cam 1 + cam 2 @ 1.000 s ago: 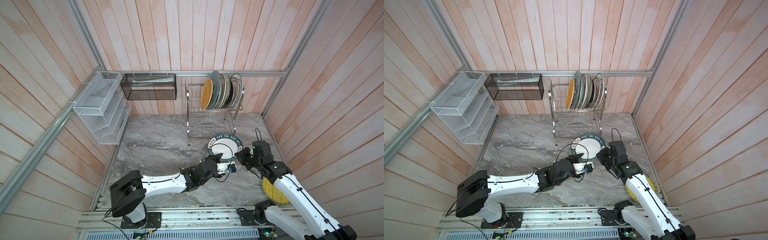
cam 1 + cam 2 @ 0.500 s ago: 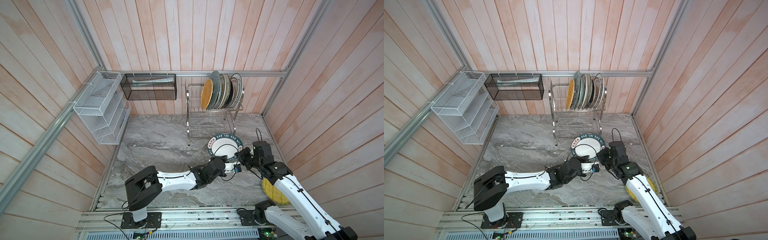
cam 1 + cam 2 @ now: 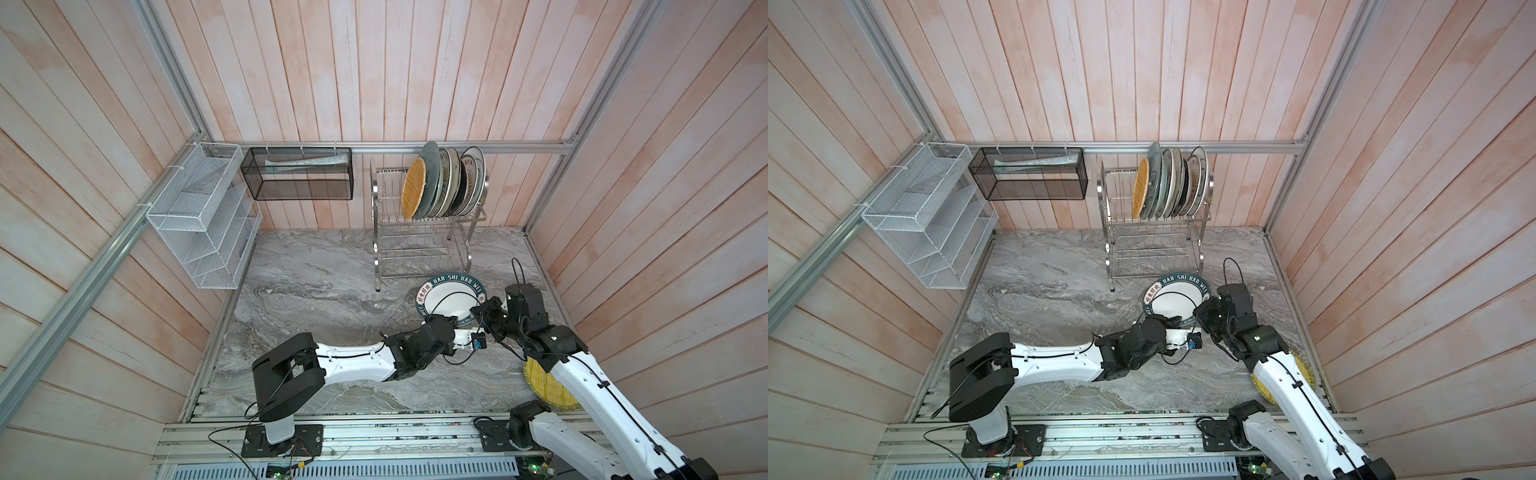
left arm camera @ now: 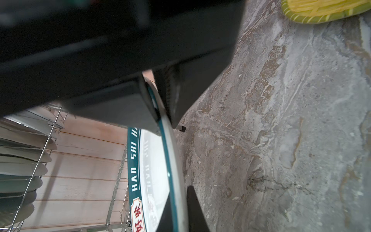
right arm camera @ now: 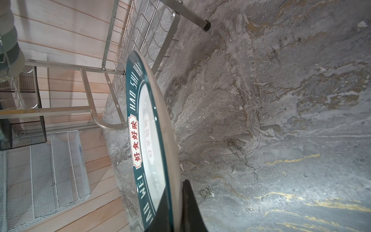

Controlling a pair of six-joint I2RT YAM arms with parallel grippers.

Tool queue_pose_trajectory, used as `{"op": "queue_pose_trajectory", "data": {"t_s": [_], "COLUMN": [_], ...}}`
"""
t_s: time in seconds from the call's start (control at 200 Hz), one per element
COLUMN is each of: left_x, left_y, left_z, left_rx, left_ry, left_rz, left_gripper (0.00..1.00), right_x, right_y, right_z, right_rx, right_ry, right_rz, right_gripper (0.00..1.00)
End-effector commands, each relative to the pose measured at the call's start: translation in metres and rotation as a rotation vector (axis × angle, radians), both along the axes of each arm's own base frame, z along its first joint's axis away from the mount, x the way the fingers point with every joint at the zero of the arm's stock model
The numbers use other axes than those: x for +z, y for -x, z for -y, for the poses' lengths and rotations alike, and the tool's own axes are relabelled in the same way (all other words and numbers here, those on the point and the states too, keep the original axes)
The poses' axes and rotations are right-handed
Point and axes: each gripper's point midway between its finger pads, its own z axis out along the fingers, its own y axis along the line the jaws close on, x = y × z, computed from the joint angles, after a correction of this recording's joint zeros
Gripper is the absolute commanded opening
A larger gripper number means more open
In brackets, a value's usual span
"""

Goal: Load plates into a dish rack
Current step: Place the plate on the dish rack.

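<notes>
A white plate (image 3: 444,297) (image 3: 1173,297) with a teal lettered rim is held tilted just in front of the dish rack (image 3: 419,249) (image 3: 1154,249). My left gripper (image 3: 449,321) (image 4: 178,200) is shut on its near rim. My right gripper (image 3: 478,309) (image 5: 176,192) straddles the rim at the right, and I cannot tell whether it still pinches. Several plates (image 3: 444,183) (image 3: 1167,183) stand in the rack's upper tier, an orange woven one (image 3: 413,191) leftmost. A yellow woven plate (image 3: 540,382) (image 4: 321,10) lies flat under my right arm.
A white mesh organiser (image 3: 203,216) hangs on the left wall and a black mesh basket (image 3: 297,174) on the back wall. Wooden walls close in three sides of the marble table (image 3: 316,299). The rack's curved legs (image 5: 100,120) stand close behind the held plate.
My left arm reached right to the plate and its jaws closed on the near rim. The right gripper stayed at the rim. The plate barely moved.
</notes>
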Motion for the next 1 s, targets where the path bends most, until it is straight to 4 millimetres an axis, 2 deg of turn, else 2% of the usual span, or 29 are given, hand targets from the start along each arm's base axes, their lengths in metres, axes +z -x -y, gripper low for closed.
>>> {"op": "queue_pose_trajectory", "data": {"t_s": [0.0,0.095,0.225,0.3,0.425,0.515,0.59,0.675,0.765,0.895,0.995], "left_x": [0.033,0.040,0.046,0.052,0.078,0.108,0.135,0.169,0.207,0.260,0.302], "left_y": [0.004,0.015,0.037,0.053,0.084,0.107,0.120,0.127,0.135,0.139,0.125], "left_z": [-0.010,-0.019,-0.037,-0.049,-0.073,-0.092,-0.108,-0.127,-0.146,-0.166,-0.173], "left_rx": [0.014,-0.007,-0.046,-0.074,-0.143,-0.211,-0.241,-0.256,-0.283,-0.315,-0.261], "left_ry": [0.138,0.155,0.169,0.190,0.297,0.398,0.482,0.600,0.736,0.930,1.078], "left_rz": [-0.046,-0.070,-0.133,-0.187,-0.315,-0.385,-0.417,-0.429,-0.429,-0.411,-0.396], "left_gripper": [0.00,0.00,0.00,0.00,0.00,0.00,0.00,0.00,0.00,0.00,0.00], "right_x": [0.029,0.040,0.061,0.076,0.093,0.105,0.119,0.135,0.143,0.137,0.133], "right_y": [-0.007,-0.015,-0.029,-0.037,-0.048,-0.050,-0.046,-0.037,-0.025,-0.006,0.013], "right_z": [-0.007,-0.003,0.001,0.001,0.003,-0.001,-0.007,-0.016,-0.020,-0.027,-0.037], "right_rx": [0.016,0.012,0.015,0.035,0.069,0.128,0.182,0.256,0.302,0.372,0.451], "right_ry": [-0.045,-0.008,0.042,0.074,0.146,0.170,0.179,0.177,0.187,0.181,0.142], "right_rz": [0.105,0.156,0.236,0.299,0.382,0.468,0.564,0.681,0.769,0.858,0.940], "right_gripper": [0.43,0.72,0.97,0.98,0.98,0.98,0.98,0.98,0.98,0.98,0.98]}}
